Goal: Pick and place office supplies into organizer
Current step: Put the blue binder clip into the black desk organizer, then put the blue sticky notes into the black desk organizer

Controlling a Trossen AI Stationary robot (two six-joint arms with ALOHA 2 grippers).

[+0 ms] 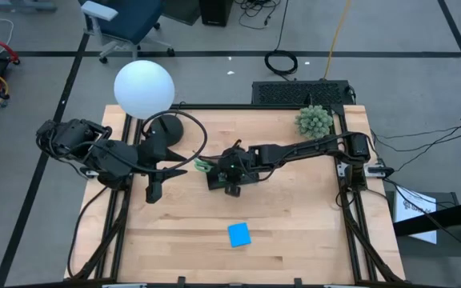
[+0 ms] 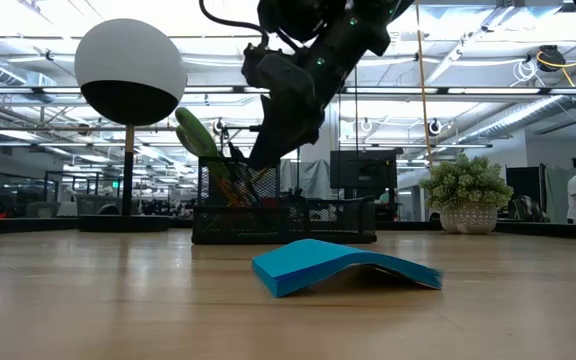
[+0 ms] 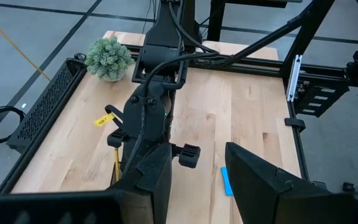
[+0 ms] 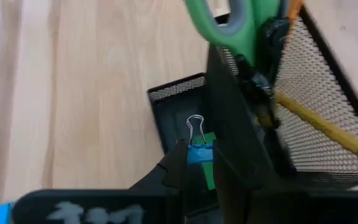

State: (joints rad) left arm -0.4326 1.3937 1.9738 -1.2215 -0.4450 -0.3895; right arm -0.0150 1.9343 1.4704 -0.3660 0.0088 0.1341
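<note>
The black mesh organizer (image 1: 218,178) (image 2: 308,221) stands mid-table. Green-handled scissors (image 4: 219,25) (image 2: 198,135) and orange pencils (image 4: 319,127) stand upright in its tall cup. A tiny green piece (image 4: 210,174) lies in a low compartment. My right gripper (image 1: 232,170) (image 4: 197,163) hangs right above that compartment, shut on a blue binder clip (image 4: 198,153). The blue note pad (image 1: 239,234) (image 2: 343,265) lies bowed on the table toward the near edge. My left gripper (image 1: 155,189) (image 3: 197,180) waits open left of the organizer. My right gripper pinches the binder clip's blue body (image 4: 199,154) between its two fingers, coming from above and pointing down. The clip's wire loop (image 4: 195,126) sticks out past the fingertips toward the compartment floor. Whether the clip touches the organizer, I cannot tell.
A lamp with a white globe (image 1: 144,86) and round black base (image 1: 165,132) stands at the far left, behind my left arm. A fuzzy green plant ball (image 1: 314,120) sits at the far right corner. Bare wood lies around the note pad.
</note>
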